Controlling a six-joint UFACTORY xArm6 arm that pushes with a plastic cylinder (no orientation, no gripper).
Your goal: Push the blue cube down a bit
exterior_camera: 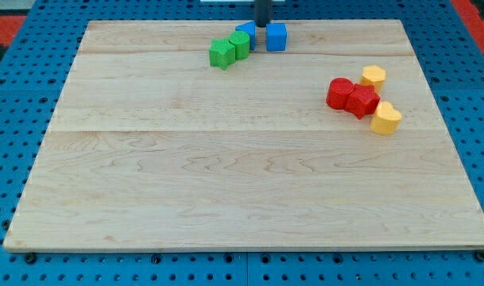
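The blue cube [276, 36] sits near the top edge of the wooden board [226, 159], a little right of centre. My tip [261, 26] stands just to its upper left, in the gap between it and a second blue block [246, 32]. That second blue block is partly hidden behind a green cylinder [241, 44]. Another green block [222, 54], star-like in shape, touches the green cylinder at its lower left.
At the view's right are two red blocks [340, 93] [362, 101] touching each other, with a yellow block [373, 76] above them and a yellow block [386, 118] at their lower right. A blue pegboard [19, 159] surrounds the board.
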